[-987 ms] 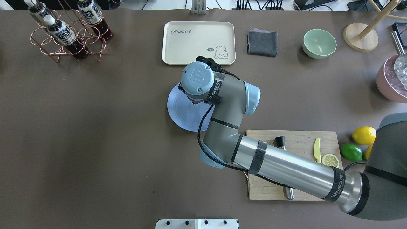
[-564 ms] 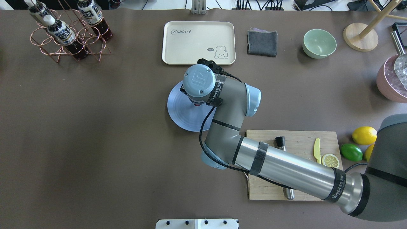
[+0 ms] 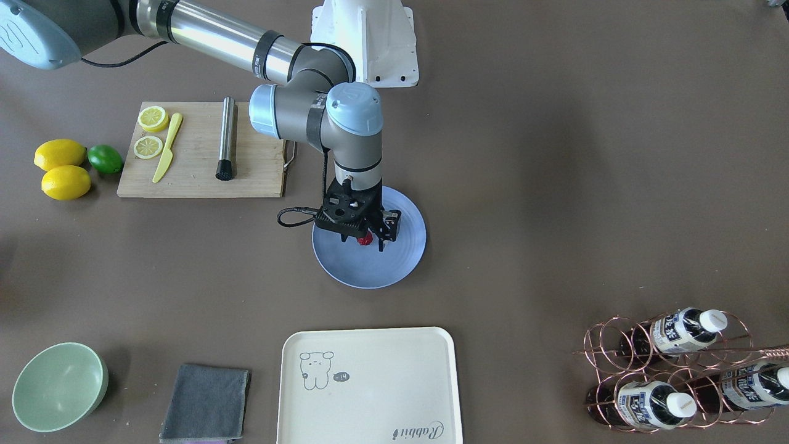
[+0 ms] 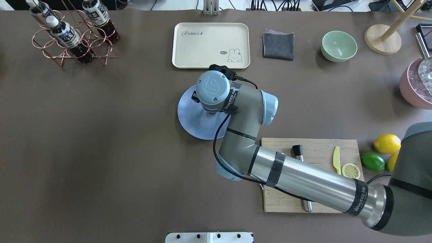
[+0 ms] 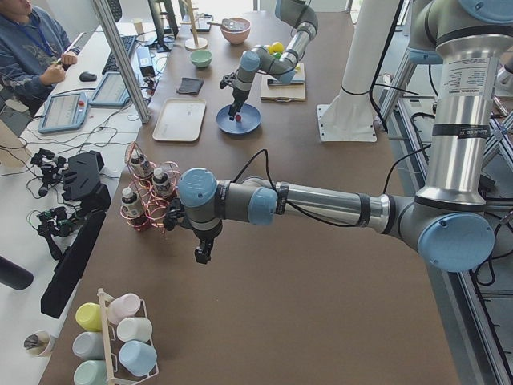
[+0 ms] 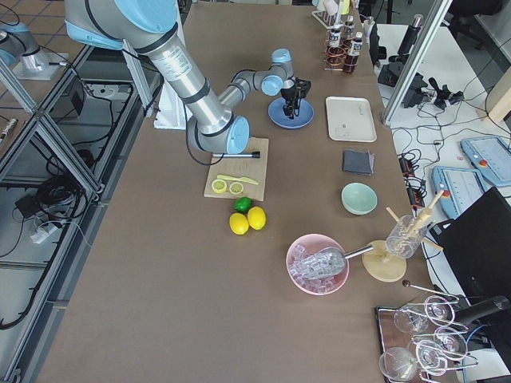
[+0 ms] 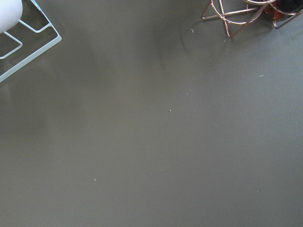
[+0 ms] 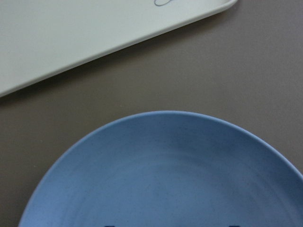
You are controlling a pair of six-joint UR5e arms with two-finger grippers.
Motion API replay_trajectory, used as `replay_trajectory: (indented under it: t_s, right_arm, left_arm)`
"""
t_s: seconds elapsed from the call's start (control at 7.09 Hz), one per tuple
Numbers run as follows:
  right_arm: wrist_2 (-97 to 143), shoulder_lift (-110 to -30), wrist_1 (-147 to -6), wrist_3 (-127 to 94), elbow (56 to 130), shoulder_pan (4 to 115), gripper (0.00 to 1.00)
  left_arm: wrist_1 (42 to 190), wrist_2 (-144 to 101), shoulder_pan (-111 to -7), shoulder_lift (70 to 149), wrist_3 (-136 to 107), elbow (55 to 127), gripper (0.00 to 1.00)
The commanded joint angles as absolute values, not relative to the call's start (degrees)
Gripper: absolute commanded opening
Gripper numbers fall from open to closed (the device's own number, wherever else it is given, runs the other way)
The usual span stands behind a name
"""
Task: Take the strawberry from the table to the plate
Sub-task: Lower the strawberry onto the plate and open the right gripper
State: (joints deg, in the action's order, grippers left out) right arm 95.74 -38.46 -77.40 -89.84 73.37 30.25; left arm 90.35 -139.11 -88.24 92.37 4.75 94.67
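In the front-facing view we see the right arm's black two-finger gripper [image 3: 372, 240] pointing down over the round, matte periwinkle-blue plate [image 3: 370, 275]. The tiny dark-red, bumpy strawberry [image 3: 365, 239] sits at its tip. One finger shows just beside the berry and the other is hidden behind the camera mount; the claw is opening to let go of the fruit. The plate lies on the wide matte brown-grey table [image 3: 555, 154], between the wooden cutting board [image 3: 194, 169] and the cream rectangular tray [image 3: 370, 382]. From overhead, the wrist covers most of the gripper, and we catch only a sliver of red below it, over the plate's middle. In the exterior left view the berry is a red dot at the far gripper's tip, close over the plate; we cannot tell whether it touches. The near left gripper [image 5: 202, 255] hangs over bare table near the copper wire bottle rack [image 5: 148, 190], and we cannot tell whether its fingers are apart or together. The exterior right view shows the right gripper upright over the plate. The left wrist camera gives us only table, a corner of the bottle rack and part of a white rack with a white cup. The right wrist camera looks down on the plate's rim and the tray's edge beyond it.
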Motion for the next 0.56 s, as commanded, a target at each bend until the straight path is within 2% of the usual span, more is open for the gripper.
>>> replay_trajectory:
  t_s: [0.0, 0.28, 0.42]
  right_arm:
    - [102.79, -38.58, -80.74, -85.54, 76.36, 35.91, 0.99]
    - [111.14, -42.86, -89.43, -72.5, 82.75, 44.86, 0.99]
    - [115.18, -49.16, -91.39, -61.98, 88.01, 50.39, 0.99]
  left_arm:
    - [90.35, -139.13, -88.24, 92.37, 4.75, 94.48, 0.98]
    - [90.09, -138.78, -88.24, 91.41, 4.75, 94.13, 0.98]
    - [89.22, -138.78, -88.33, 91.15, 4.66, 94.13, 0.98]
